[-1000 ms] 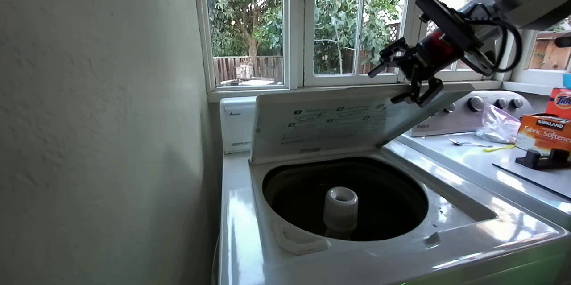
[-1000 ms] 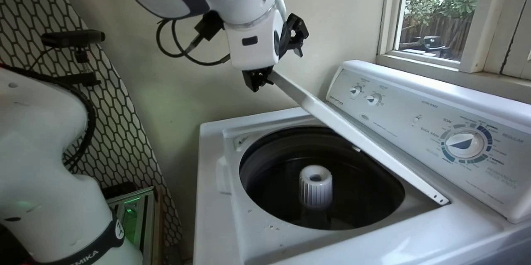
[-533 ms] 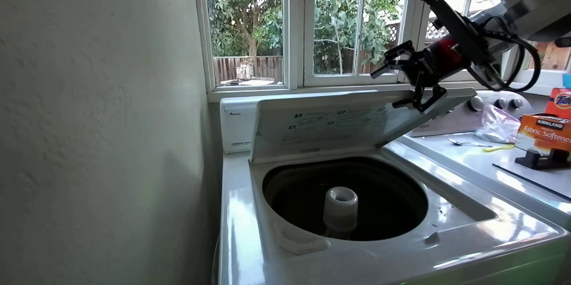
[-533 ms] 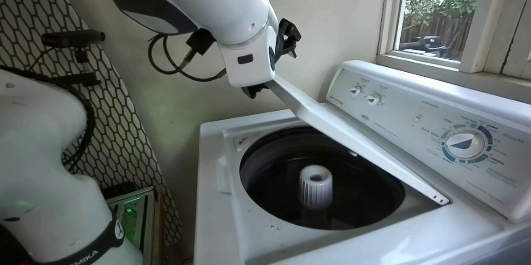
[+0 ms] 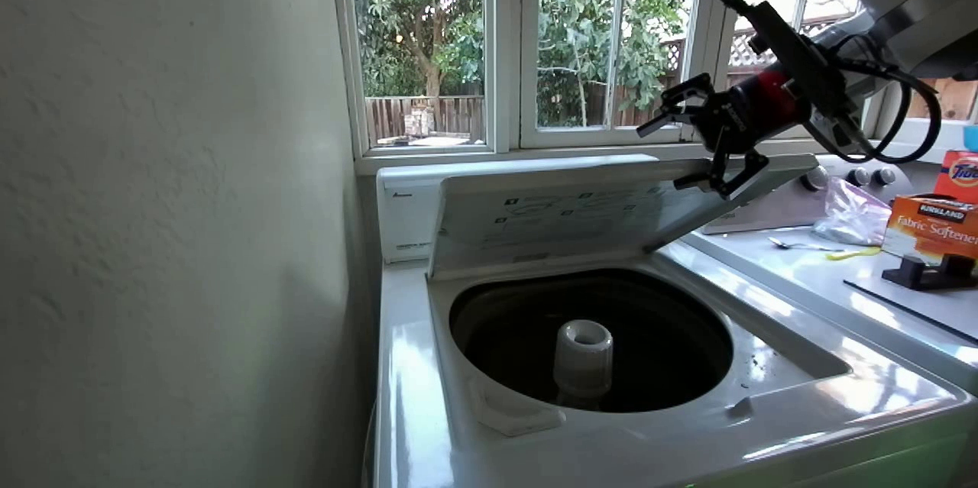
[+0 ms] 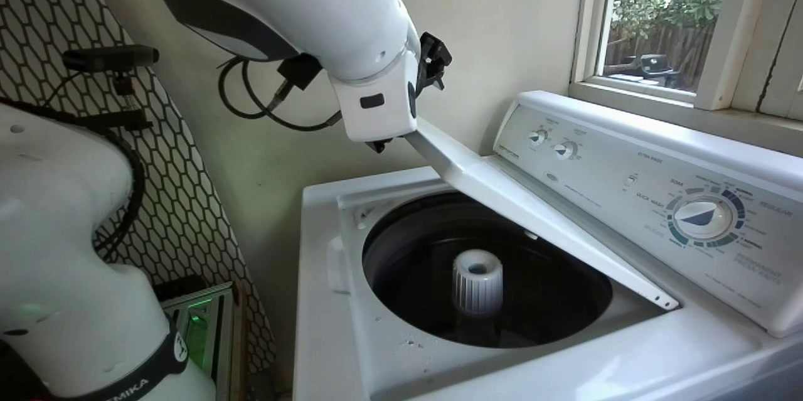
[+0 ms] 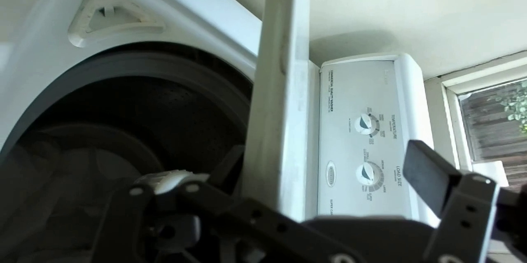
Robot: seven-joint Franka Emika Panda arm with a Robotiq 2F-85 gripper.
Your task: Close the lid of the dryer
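The glossy white lid (image 5: 565, 214) stands partly open, slanting over the dark round tub of the washer (image 5: 416, 389). Its printed instruction sheet faces the tub. In an exterior view the lid (image 6: 502, 191) appears edge-on, with the white centre post (image 6: 477, 285) below. My gripper (image 5: 663, 155) is open at the lid's upper free edge, one finger above it and one on the underside. In the wrist view the lid edge (image 7: 267, 110) runs between the spread fingers of the gripper (image 7: 329, 172), close to the left finger; the right finger pad (image 7: 430, 176) is apart from it.
The raised back panel with dials (image 6: 602, 194) stands behind the lid. A wall (image 5: 191, 205) runs close along the washer's side. A second white appliance (image 5: 810, 263) adjoins, holding a plastic bag (image 5: 852, 213), an orange box (image 5: 928, 232) and a black-handled item (image 5: 928, 274). Windows are behind.
The arm and gripper have moved down, and the lid has tilted somewhat lower toward the tub, more of the back panel now showing over it. The gripper has stayed open.
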